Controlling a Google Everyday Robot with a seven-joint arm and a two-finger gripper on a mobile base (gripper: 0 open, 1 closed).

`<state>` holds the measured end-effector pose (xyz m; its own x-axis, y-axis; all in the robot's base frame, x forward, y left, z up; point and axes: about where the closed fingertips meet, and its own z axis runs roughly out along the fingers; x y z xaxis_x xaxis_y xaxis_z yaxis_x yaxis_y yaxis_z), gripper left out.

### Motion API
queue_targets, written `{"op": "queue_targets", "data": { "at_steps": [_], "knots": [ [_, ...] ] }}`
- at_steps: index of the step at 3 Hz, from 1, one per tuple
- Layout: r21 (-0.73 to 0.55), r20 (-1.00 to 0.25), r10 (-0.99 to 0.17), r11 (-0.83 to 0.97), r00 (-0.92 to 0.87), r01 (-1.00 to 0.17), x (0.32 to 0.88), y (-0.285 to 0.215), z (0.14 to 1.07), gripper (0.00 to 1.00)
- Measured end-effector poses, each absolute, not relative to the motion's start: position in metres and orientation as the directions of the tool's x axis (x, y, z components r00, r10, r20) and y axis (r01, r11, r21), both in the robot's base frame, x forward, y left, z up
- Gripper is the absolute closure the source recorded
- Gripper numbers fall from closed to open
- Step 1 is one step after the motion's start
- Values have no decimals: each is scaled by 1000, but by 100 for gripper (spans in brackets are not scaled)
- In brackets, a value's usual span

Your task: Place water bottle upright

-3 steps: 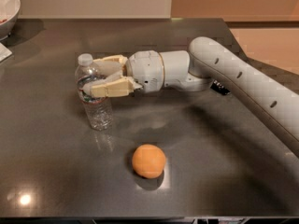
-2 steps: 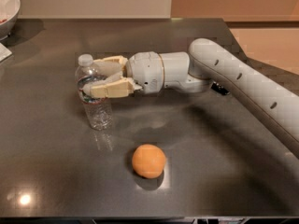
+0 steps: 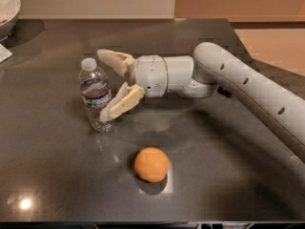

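I see the small clear ribbed plastic water bottle [image 3: 96, 95], white cap, blue-white label, standing upright on the dark grey glossy table [image 3: 57, 166], left of centre. My gripper [image 3: 102, 86] comes in from the right on the white arm [image 3: 248, 87], lying level just beside the bottle. Its tan fingers [image 3: 122, 102] are spread wide: one finger sits behind the cap and clear of it, while the other crosses in front of the bottle's lower part, and I can't tell if it touches. Round orange ball [image 3: 151, 164] lies nearer the front edge, apart from the bottle. White bowl [image 3: 8, 7] sits at the far left corner.
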<state>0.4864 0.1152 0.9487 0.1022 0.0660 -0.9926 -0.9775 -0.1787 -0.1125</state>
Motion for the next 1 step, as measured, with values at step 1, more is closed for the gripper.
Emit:
{"op": "queue_targets", "data": {
  "at_steps": [1],
  "knots": [
    [-113,-993,66,-179,102,-977,486,115,949,0]
  ]
}}
